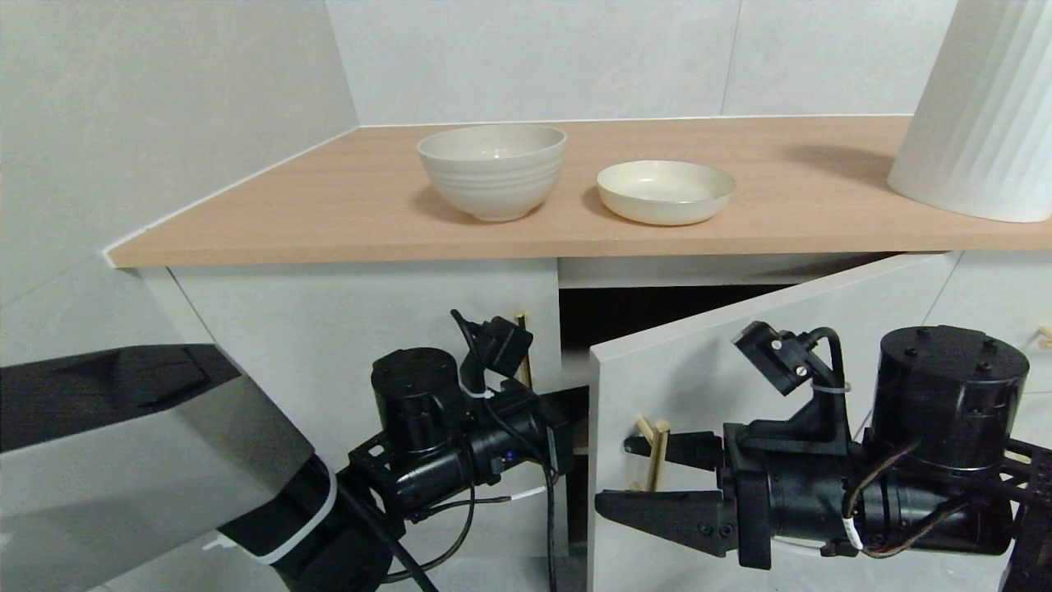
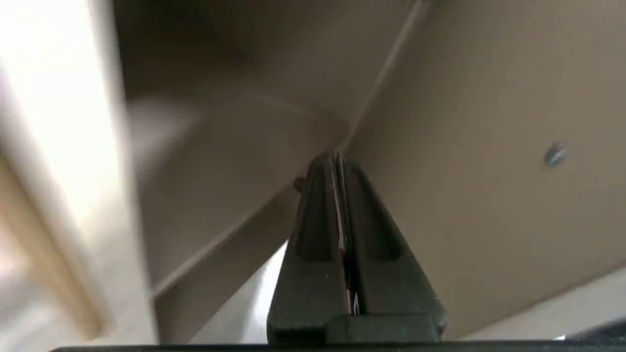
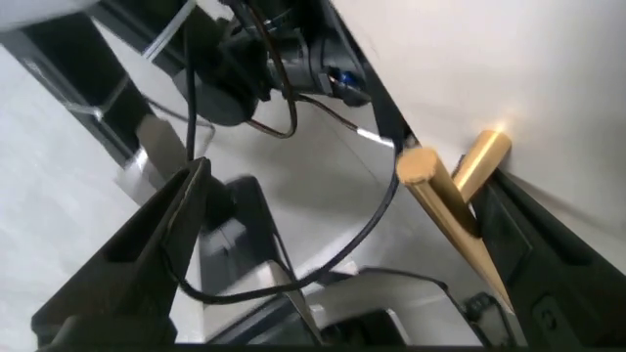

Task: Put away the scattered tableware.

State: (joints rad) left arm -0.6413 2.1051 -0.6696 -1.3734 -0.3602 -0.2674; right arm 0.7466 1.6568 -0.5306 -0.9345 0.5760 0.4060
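A deep ribbed cream bowl (image 1: 493, 168) and a shallow cream dish (image 1: 666, 191) stand side by side on the wooden counter (image 1: 329, 214). Below it, the right cabinet door (image 1: 682, 370) is partly swung out. My right gripper (image 1: 620, 475) is open and straddles the door's gold handle (image 1: 655, 452). In the right wrist view, this handle (image 3: 455, 196) lies close to one finger (image 3: 548, 264) of the right gripper (image 3: 342, 186). My left gripper (image 2: 335, 161) is shut on nothing and points into the dark cabinet gap (image 1: 657, 312).
A tall white ribbed vessel (image 1: 978, 115) stands at the counter's right end. The left cabinet door (image 1: 370, 312) is closed, with its own gold handle (image 1: 521, 345). Tiled walls close in the left and back.
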